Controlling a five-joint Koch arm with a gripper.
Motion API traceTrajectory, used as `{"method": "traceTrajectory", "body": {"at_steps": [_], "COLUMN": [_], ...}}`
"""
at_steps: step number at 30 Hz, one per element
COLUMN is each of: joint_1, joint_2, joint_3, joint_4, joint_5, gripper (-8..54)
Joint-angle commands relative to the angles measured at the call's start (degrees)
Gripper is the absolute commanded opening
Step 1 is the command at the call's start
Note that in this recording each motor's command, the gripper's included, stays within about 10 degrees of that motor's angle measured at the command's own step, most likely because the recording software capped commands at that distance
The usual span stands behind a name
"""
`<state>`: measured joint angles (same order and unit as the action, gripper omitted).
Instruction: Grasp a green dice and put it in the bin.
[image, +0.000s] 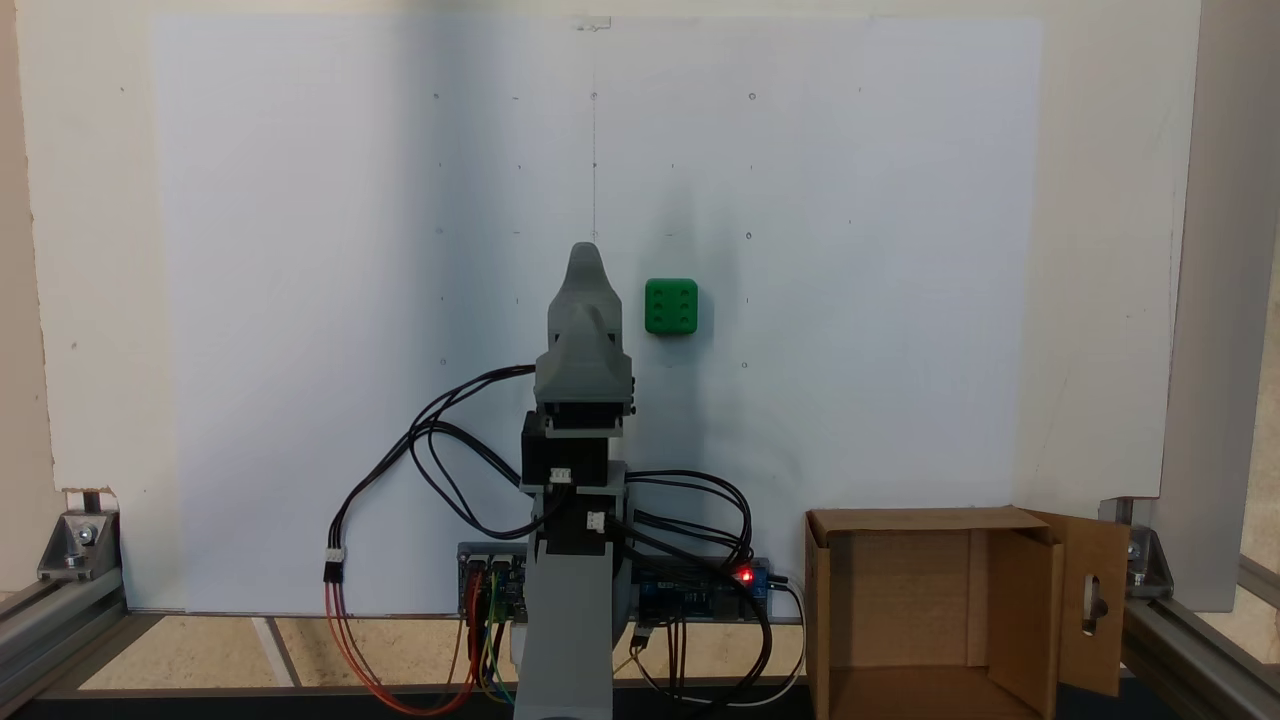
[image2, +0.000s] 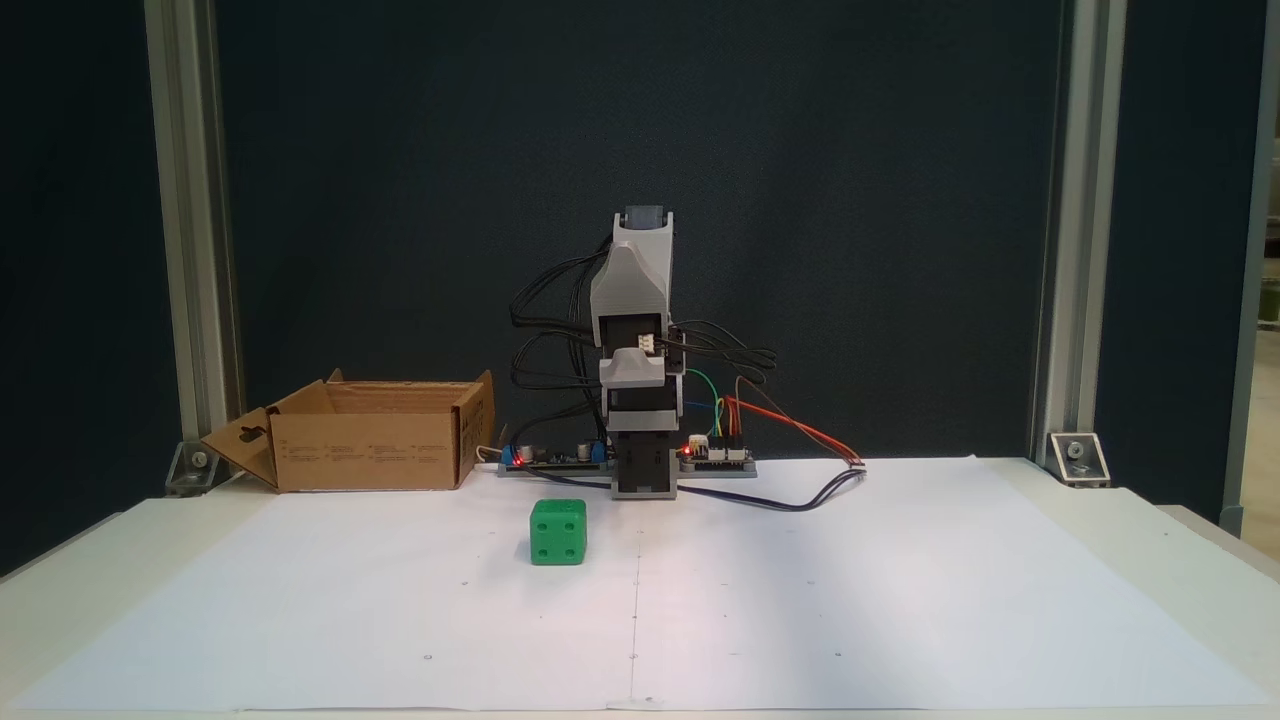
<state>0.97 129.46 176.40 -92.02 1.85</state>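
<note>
Nearest you, small bright green plastic dice (image2: 558, 532) sits on white paper (image2: 800, 600); your grey gripper (image: 586, 262), folded above, hides its jaw state.

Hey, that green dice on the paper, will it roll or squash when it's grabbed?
The green dice looks like rigid plastic, so it probably won't squash. It sits flat on the paper, so it likely slides rather than rolls. Its rounded corners and smooth faces might slip.

Stood folded upright over its base, arm (image2: 640, 340) drawn in close, upper link rising straight and forearm doubled back down. Gripper (image: 585, 262) pointed forward along the sheet in a fixed view, jaws stacked one behind the other, so openness could not be told.
</note>
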Motion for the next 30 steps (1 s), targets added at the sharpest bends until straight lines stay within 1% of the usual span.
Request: {"method": "traceTrajectory", "body": {"at_steps": [1, 30], "joint_1": [2.20, 2.37], "joint_2": [5.98, 5.98], "joint_3": [2.72, 2.72], "joint_4": [10.00, 10.72], "joint_5": [-1.93, -1.93], "gripper": [44.6, 44.6]}}
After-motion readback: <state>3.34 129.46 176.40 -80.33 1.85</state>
